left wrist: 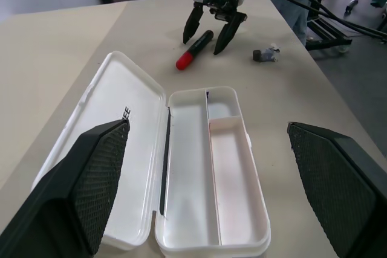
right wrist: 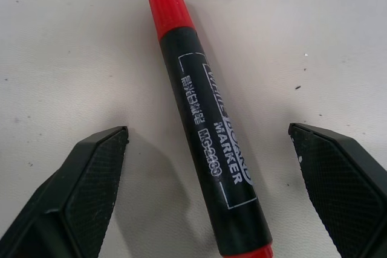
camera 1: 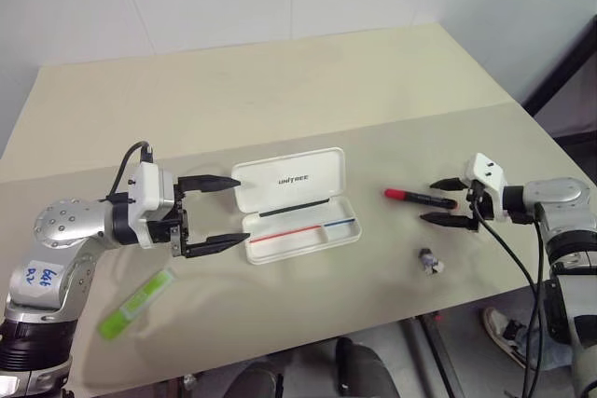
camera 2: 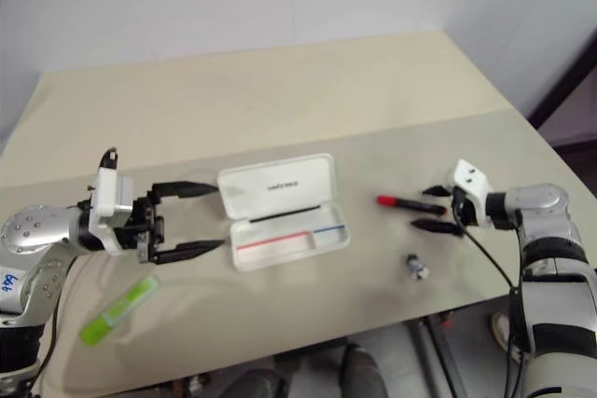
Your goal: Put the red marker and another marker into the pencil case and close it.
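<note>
On the surface [camera 1: 280, 90]: bare room is lying wide behind the pencil case; the near edge is running close below the green highlighter and the grey stub, and the right edge is falling away just past the right arm.
Pencil case [camera 1: 300, 221]: sitting open near the middle, lid [camera 1: 287, 180] lying flat behind the tray, both compartments holding nothing.
Left jaws [camera 1: 222, 212]: standing wide apart and gripping nothing, pointing level toward the case's left end, hovering just beside it.
Right jaws [camera 1: 446, 202]: standing well apart, holding nothing, angling down and leftward from the right arm.
Red marker [camera 1: 419, 198]: lying flat right of the case, red cap pointing toward it, barrel's far end sitting between the right fingers [right wrist: 91, 179] without touching either.
Green highlighter [camera 1: 137, 302]: lying near the front edge, below the left arm, well apart from the case.
Grey stub [camera 1: 429, 262]: resting near the front edge, just below the marker.
</note>
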Controlling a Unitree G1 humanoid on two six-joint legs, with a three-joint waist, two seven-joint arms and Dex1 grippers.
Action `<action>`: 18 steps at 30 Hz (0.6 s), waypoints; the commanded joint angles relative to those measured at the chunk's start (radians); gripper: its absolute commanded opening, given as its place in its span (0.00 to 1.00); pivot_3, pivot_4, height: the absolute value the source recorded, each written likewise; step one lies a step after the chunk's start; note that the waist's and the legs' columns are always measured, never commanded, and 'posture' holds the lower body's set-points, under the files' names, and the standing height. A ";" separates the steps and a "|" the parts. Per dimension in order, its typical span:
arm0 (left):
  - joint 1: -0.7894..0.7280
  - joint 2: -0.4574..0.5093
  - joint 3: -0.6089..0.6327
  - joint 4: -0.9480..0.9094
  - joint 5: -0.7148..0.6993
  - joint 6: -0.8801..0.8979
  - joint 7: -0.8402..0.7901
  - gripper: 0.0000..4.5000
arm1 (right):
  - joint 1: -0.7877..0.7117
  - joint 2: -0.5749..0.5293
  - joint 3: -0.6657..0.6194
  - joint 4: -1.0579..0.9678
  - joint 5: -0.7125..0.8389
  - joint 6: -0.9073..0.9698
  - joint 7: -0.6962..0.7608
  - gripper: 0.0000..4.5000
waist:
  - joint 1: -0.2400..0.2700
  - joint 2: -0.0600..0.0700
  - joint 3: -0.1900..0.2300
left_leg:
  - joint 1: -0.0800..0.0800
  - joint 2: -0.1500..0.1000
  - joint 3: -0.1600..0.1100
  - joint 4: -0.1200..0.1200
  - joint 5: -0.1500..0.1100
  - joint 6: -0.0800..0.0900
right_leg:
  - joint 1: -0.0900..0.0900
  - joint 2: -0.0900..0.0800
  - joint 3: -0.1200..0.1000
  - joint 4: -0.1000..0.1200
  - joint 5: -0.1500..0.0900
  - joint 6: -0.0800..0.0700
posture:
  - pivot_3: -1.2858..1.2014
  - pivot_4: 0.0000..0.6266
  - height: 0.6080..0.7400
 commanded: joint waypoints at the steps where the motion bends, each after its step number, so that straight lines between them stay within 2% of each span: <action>1: 0.017 0.016 0.040 -0.030 -0.006 -0.017 0.002 1.00 | 0.006 0.007 -0.003 0.020 -0.023 -0.010 -0.028 0.72 | 0.000 0.000 0.000 | 0.000 0.000 0.001 0.001 0.000 0.000 | 0.000 0.000 0.000 0.000 0.001 -0.002 | 0.52 0.24 1.00; 4: 0.039 0.017 0.050 -0.047 -0.007 -0.016 0.007 1.00 | 0.013 0.028 -0.011 0.003 -0.010 -0.036 -0.006 0.50 | 0.001 0.000 0.000 | 0.001 0.001 0.006 0.003 0.000 0.000 | 0.001 0.001 0.000 -0.001 0.007 -0.012 | 0.52 0.24 1.00; 8: 0.052 0.013 0.048 -0.052 -0.003 -0.023 0.013 1.00 | 0.015 0.047 -0.012 -0.015 -0.012 -0.083 -0.009 0.19 | 0.001 0.000 0.000 | 0.001 0.004 0.008 0.008 0.000 0.000 | 0.002 0.004 0.001 -0.001 0.010 -0.013 | 0.52 0.24 1.00; 9: 0.054 0.012 0.047 -0.053 -0.002 -0.023 0.015 1.00 | 0.014 0.051 -0.015 -0.019 -0.010 -0.090 -0.010 0.14 | 0.001 -0.001 0.000 | 0.001 0.004 0.008 0.009 0.000 0.000 | 0.002 0.005 0.001 -0.001 0.010 -0.013 | 0.52 0.24 1.00; 18: 0.077 -0.007 0.008 -0.064 0.015 -0.046 0.022 1.00 | -0.007 0.046 -0.059 -0.138 0.057 -0.130 0.034 0.13 | -0.007 0.000 0.000 | -0.001 0.015 0.010 0.002 -0.001 -0.004 | -0.007 0.015 0.001 0.000 0.011 -0.013 | 0.52 0.24 1.00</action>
